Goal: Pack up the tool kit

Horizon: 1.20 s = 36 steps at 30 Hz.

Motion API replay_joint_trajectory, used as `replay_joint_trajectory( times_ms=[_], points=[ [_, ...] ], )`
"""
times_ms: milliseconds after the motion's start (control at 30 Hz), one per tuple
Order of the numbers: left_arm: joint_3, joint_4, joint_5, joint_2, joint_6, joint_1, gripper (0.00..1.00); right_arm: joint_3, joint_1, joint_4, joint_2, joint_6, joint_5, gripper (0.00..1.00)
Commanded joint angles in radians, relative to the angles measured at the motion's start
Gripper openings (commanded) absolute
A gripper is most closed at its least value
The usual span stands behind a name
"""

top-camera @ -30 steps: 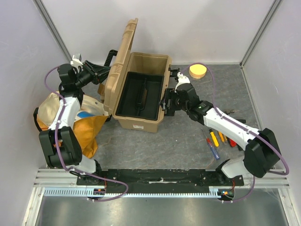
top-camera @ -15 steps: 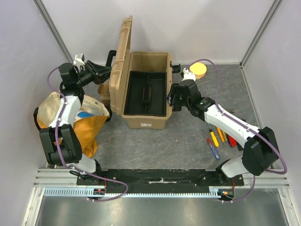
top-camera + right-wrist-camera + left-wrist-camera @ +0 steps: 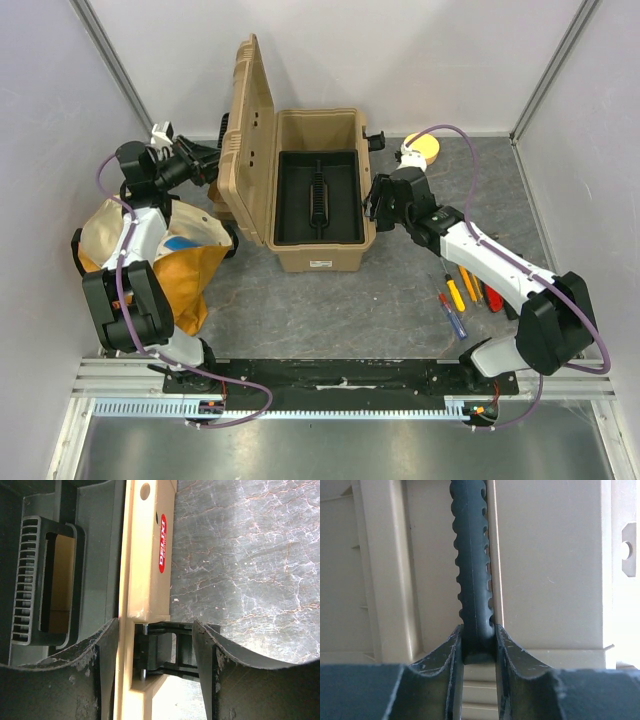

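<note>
The tan toolbox (image 3: 318, 255) stands open in the middle of the table, its lid (image 3: 250, 130) upright on the left. The black inner tray (image 3: 318, 195) sits inside. My left gripper (image 3: 208, 157) is behind the lid, shut on the black ribbed handle (image 3: 472, 580); it also shows in the left wrist view (image 3: 479, 645). My right gripper (image 3: 375, 200) straddles the box's right rim (image 3: 147, 580) and black latch (image 3: 177, 650), part open. Yellow (image 3: 455, 293), red (image 3: 492, 300) and blue (image 3: 452, 315) screwdrivers lie at the right. I see no hammer.
A yellow-cream cloth bag (image 3: 190, 265) slumps at the left beside the left arm. A round yellow object (image 3: 422, 148) lies at the back right, behind the right wrist. White walls enclose the table on three sides. Grey marbled table (image 3: 240, 555) shows right of the box.
The toolbox has slid to the right and turned square to the table. The lid stands more upright. The right gripper moved along with it, the left keeping its hold.
</note>
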Motion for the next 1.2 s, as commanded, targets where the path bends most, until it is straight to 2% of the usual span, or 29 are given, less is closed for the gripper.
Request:
replay_joint_trajectory(
  times_ms=[0,100,233,300,400,500,700,833,967,1167],
  points=[
    [0.026,0.217,0.044,-0.074,0.013,0.050,0.11,-0.013,-0.059,-0.200,-0.004,-0.050,0.145,0.65],
    [0.026,0.198,0.044,-0.083,0.024,0.055,0.25,0.022,-0.059,-0.209,-0.006,-0.051,0.133,0.65],
    [0.034,0.076,0.004,-0.100,0.081,0.067,0.37,0.063,-0.059,-0.218,-0.001,-0.051,0.125,0.65],
    [0.028,0.010,-0.022,-0.111,0.121,0.075,0.39,0.067,-0.059,-0.213,-0.011,-0.040,0.123,0.65],
    [0.010,-0.015,-0.030,-0.117,0.138,0.082,0.52,0.067,-0.059,-0.186,-0.032,-0.027,0.100,0.65],
    [0.013,-0.026,-0.036,-0.128,0.148,0.087,0.60,0.079,-0.061,-0.174,-0.047,-0.020,0.080,0.67],
    [0.057,-0.174,-0.119,-0.184,0.271,0.093,0.63,0.145,-0.059,-0.163,-0.093,-0.037,0.094,0.74],
    [0.105,-0.396,-0.237,-0.258,0.427,0.093,0.64,0.209,-0.059,-0.160,-0.121,-0.089,0.126,0.78],
    [0.119,-0.550,-0.379,-0.355,0.575,0.093,0.64,0.272,-0.053,-0.150,-0.126,-0.177,0.114,0.83],
    [0.028,-0.652,-0.528,-0.493,0.723,0.092,0.65,0.372,0.078,-0.181,-0.054,-0.232,0.148,0.83]
  ],
)
